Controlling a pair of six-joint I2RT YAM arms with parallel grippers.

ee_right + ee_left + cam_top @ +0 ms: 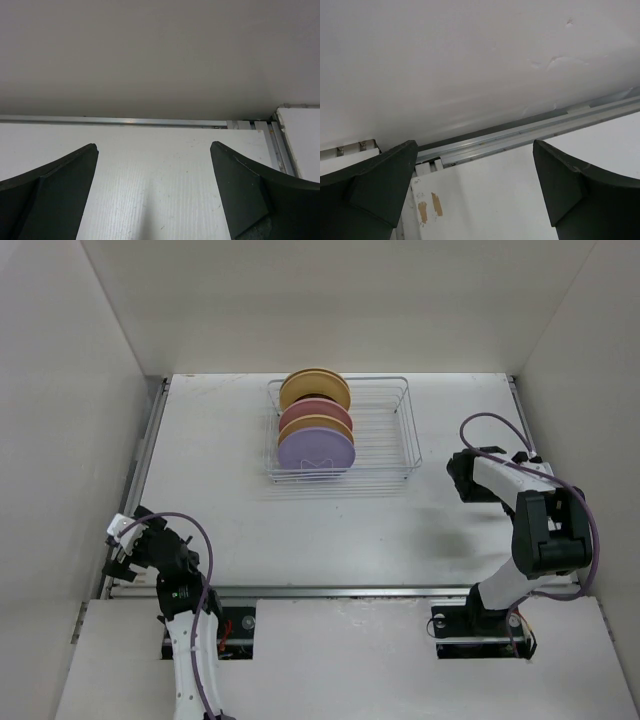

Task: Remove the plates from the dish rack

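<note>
The silver wire dish rack point(385, 430) stands at the far middle of the table. Several plates stand upright in its left half: a lavender plate point(316, 453) in front, a yellow-orange one point(322, 424) behind it, then a pink one point(308, 408), and a yellow-orange one point(314, 388) at the back. My left gripper point(122, 545) is open and empty at the near left table edge, far from the rack; its wrist view point(475, 190) shows only table and wall. My right gripper point(460, 475) is open and empty, right of the rack; its wrist view point(154, 195) shows bare table.
White walls enclose the table on the left, back and right. A metal rail point(530, 132) runs along the table's left edge, another point(115, 120) along the wall base in the right wrist view. The rack's right half holds no plates.
</note>
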